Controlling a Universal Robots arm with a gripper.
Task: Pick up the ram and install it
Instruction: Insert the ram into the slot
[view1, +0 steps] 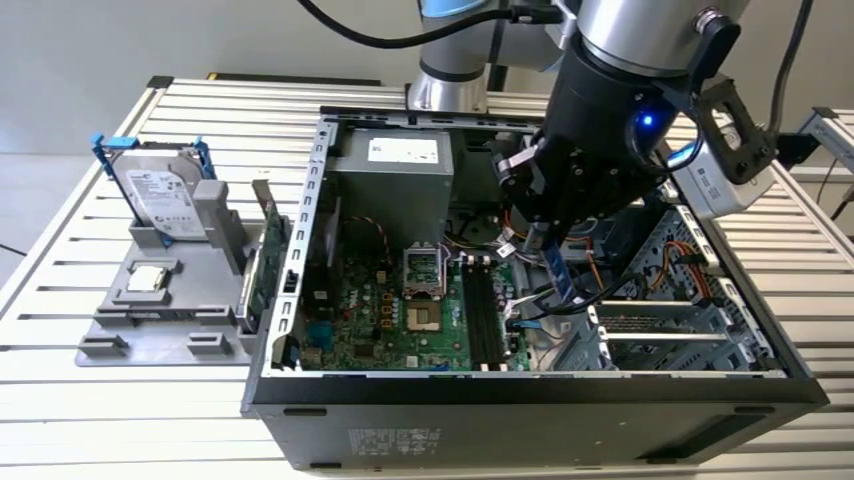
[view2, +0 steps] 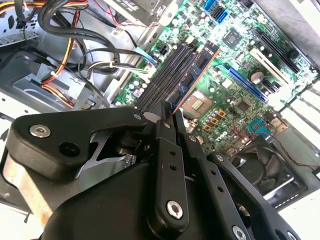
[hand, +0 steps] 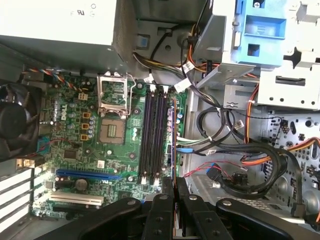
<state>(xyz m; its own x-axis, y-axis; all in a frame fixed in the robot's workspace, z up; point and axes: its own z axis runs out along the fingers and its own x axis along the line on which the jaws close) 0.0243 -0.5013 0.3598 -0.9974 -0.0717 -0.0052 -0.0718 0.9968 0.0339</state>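
White slatted table (view1: 80, 400), open PC case (view1: 534, 400) lying on it. At the exterior view's left: grey holder (view1: 160, 300) with the hard drive (view1: 160, 195) in blue rails, then a green expansion card (view1: 271, 250) standing just beside the case wall. Inside the case, motherboard (view1: 387, 320), empty CPU socket (view1: 424, 318), black memory slots (view1: 483, 320). My tool (view1: 550, 240) hangs over the slots, fingers closed tight on the ram (view1: 561, 275), which hangs edge-down in the grip, well above the board. In the second wrist view the ram (view2: 192, 75) runs along the slots (view2: 167, 75). Risks, my judgement: stick is slightly off-line or tilted, so pressing could jam an edge or stress the board; loose cables (hand: 225, 130) lie near the slot ends and could snag.
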